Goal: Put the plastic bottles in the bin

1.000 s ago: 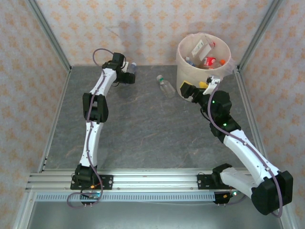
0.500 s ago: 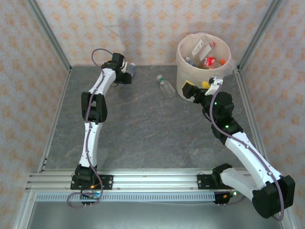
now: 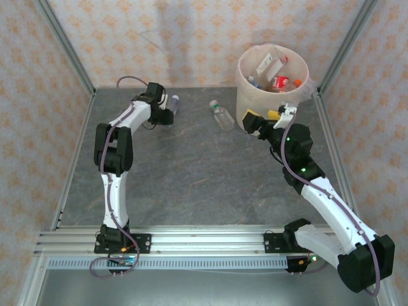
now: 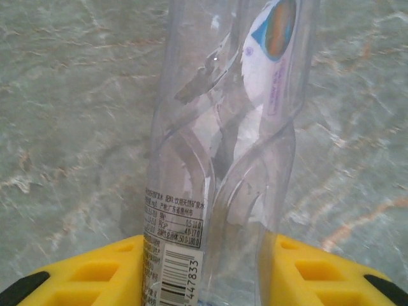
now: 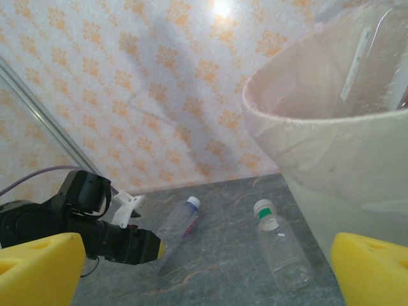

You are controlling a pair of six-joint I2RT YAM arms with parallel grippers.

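Observation:
In the left wrist view a clear plastic bottle point(image 4: 217, 159) with a white label lies on the grey table, and my left gripper point(image 4: 207, 261) has its yellow fingers point(image 4: 95, 274) pressed against both of its sides. From above, that bottle point(image 3: 173, 102) is at the back left with the left gripper point(image 3: 164, 106) on it. A second clear bottle point(image 3: 221, 115) with a green neck band lies beside the bin point(image 3: 245, 95). The bin holds several bottles point(image 3: 280, 81). My right gripper point(image 3: 256, 121) stands open at the bin's near side, with nothing between its fingers point(image 5: 38, 268).
The right wrist view has the held bottle point(image 5: 178, 220), the green-banded bottle point(image 5: 280, 252) and the bin wall point(image 5: 331, 146) close on the right. Patterned walls and metal frame posts point(image 3: 67, 57) enclose the table point(image 3: 191, 172).
The left gripper's jaws have closed onto the bottle at the back left, and the left arm's elbow has swung further left. The right arm has barely moved.

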